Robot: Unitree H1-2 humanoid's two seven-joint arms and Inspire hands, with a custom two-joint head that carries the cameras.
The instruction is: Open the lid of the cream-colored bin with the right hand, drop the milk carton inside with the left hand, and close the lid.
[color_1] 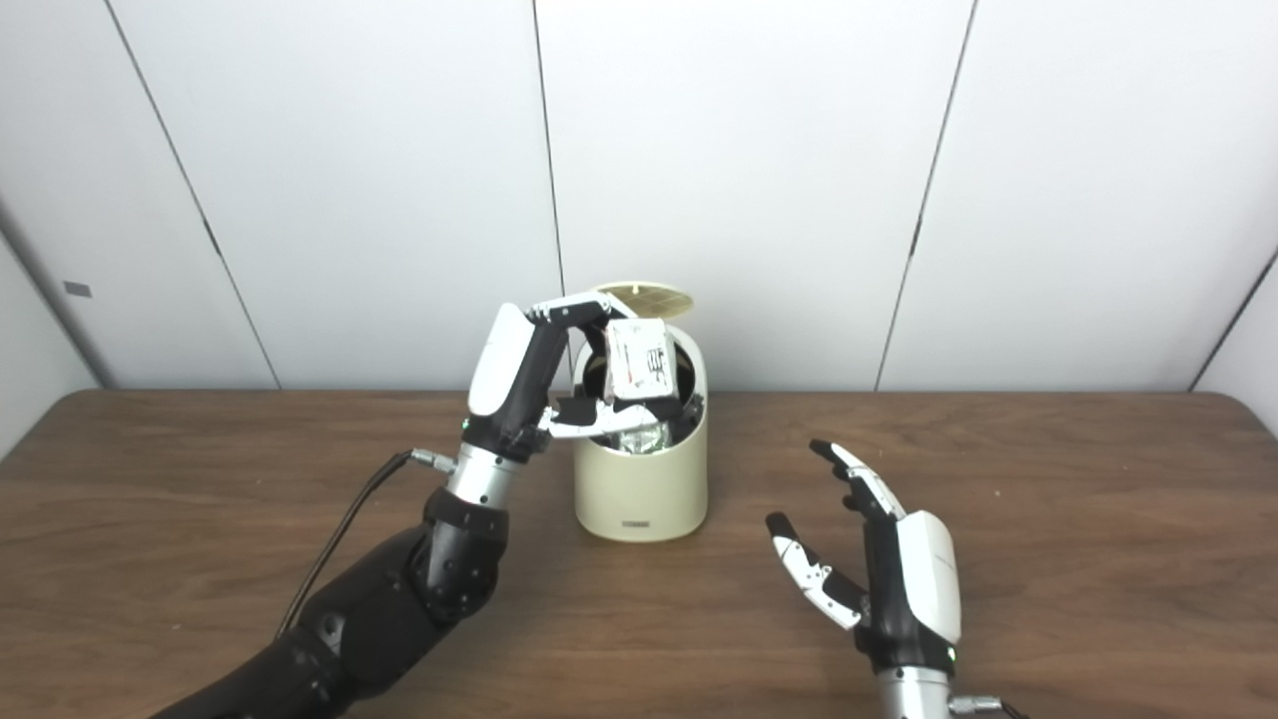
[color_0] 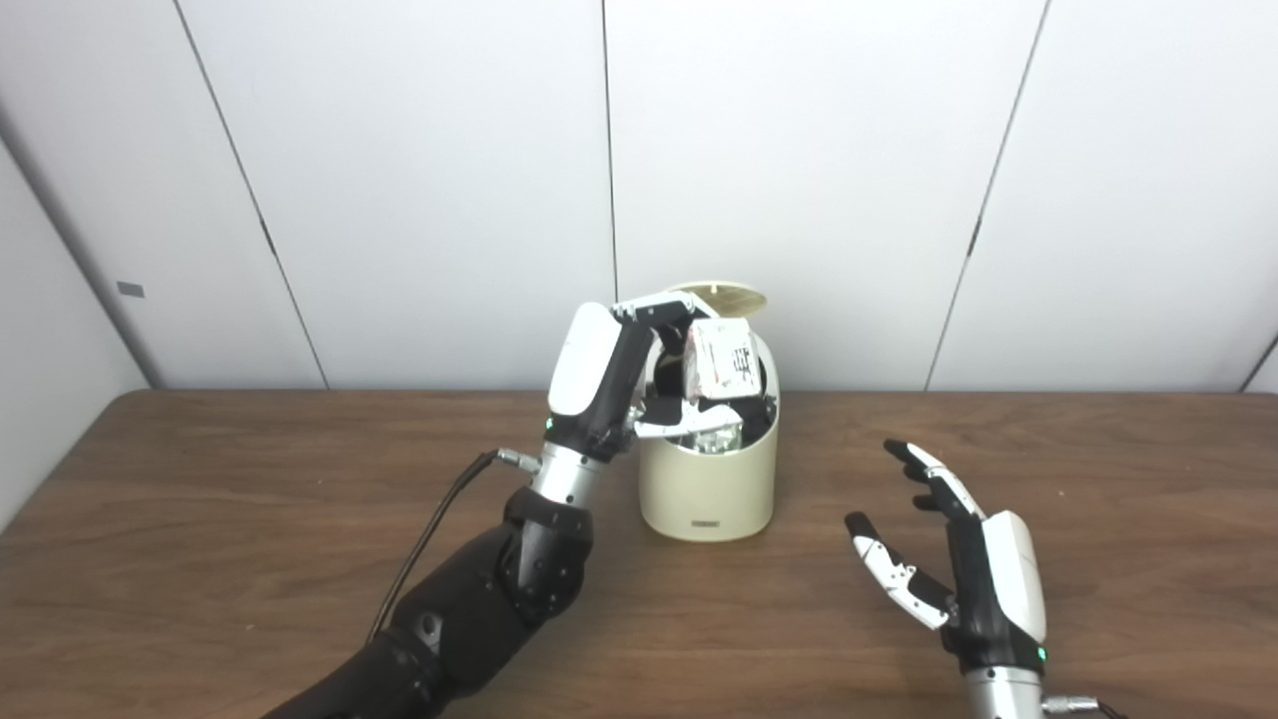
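My left hand grips the milk carton over the open bin, my right hand at four o'clock waits spread and empty; releasing off-centre, the carton may catch the rim.

A brown wooden table carries the cream-colored bin.

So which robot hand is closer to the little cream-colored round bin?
Left. The left hand is right at the cream-colored round bin, holding the white milk carton over its open top. The right hand waits open above the wooden table, off to the side.
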